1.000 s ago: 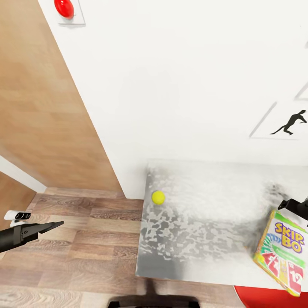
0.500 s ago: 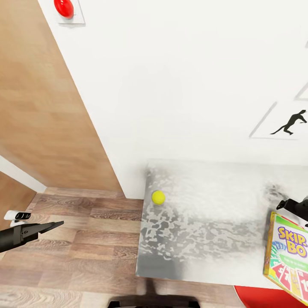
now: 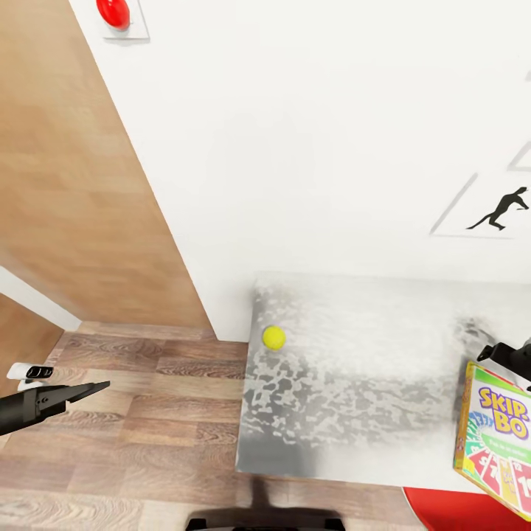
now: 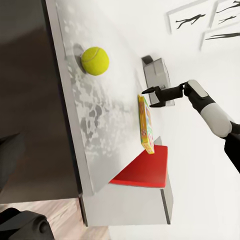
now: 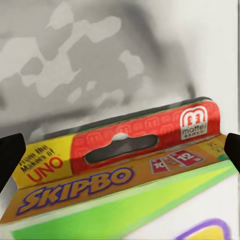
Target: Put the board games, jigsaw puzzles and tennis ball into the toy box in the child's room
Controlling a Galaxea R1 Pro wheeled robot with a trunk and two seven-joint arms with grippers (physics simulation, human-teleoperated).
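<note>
The tennis ball (image 3: 273, 337) (image 4: 95, 60) lies near the left end of the mottled grey table (image 3: 332, 398). At the table's right end, the Skip-Bo board game (image 3: 498, 442) (image 4: 145, 124) (image 5: 125, 170) lies nearly flat, face up. My right gripper (image 3: 493, 354) (image 4: 150, 99) is open just above the box's top edge. Its fingertips (image 5: 10, 155) sit wide apart at either end of the red hanger tab. My left gripper (image 3: 103, 385) is open over the wood floor, well left of the table. The toy box, bed and jigsaw puzzles are out of view.
The white wall behind the table carries a black silhouette poster (image 3: 501, 210). A red flat surface (image 3: 457, 512) (image 4: 142, 170) sits below the table's right front edge. A dark base part (image 3: 258, 520) shows at the table's front. A wooden door (image 3: 66, 184) stands to the left.
The Skip-Bo box has swung anticlockwise and shifted slightly right under my right gripper. The ball and left arm have stayed put.
</note>
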